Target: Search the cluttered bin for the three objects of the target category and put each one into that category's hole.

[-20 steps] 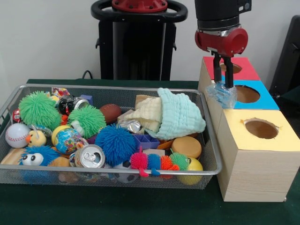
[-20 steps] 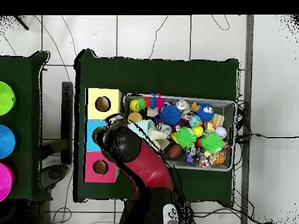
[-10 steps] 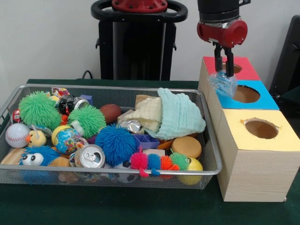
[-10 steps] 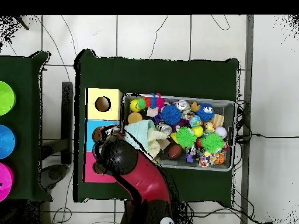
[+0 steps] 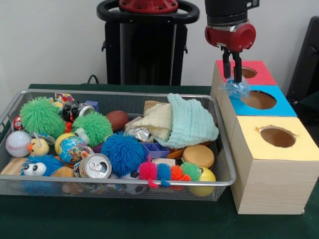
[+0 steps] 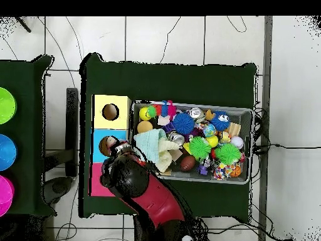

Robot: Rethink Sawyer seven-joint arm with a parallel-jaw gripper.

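Gripper [image 5: 232, 74] hangs above the boxes at the right of the front view, its two dark fingers [image 5: 226, 64] closed on a crumpled clear plastic item [image 5: 236, 88], possibly a squashed bottle; the view is too poor to say more. The item is clear of the bin [image 5: 20, 185] and sits over the far-left corner of the blue box top [image 5: 279, 107], at the border with the red top [image 5: 261, 74]. It is beside the hole [image 5: 261, 100], not over it and not in it.

The hole shows open in the front view, its far-left rim partly hidden by the item. In the overhead view the arm [image 6: 141, 188] covers the red top and part of the blue top [image 6: 98, 141]; the hole's edge [image 6: 106, 145] is only partly visible there.

The yellow box [image 5: 271, 169] stands nearest the camera, its hole [image 5: 277, 137] ragged at the rim.

The bin is full: a pale green cloth [image 5: 192, 122] heaped at its right end, a can [image 5: 95, 167], a baseball [image 5: 18, 143], a blue fuzzy ball [image 5: 122, 152], two green fuzzy balls [image 5: 40, 115], a small football [image 5: 117, 119].
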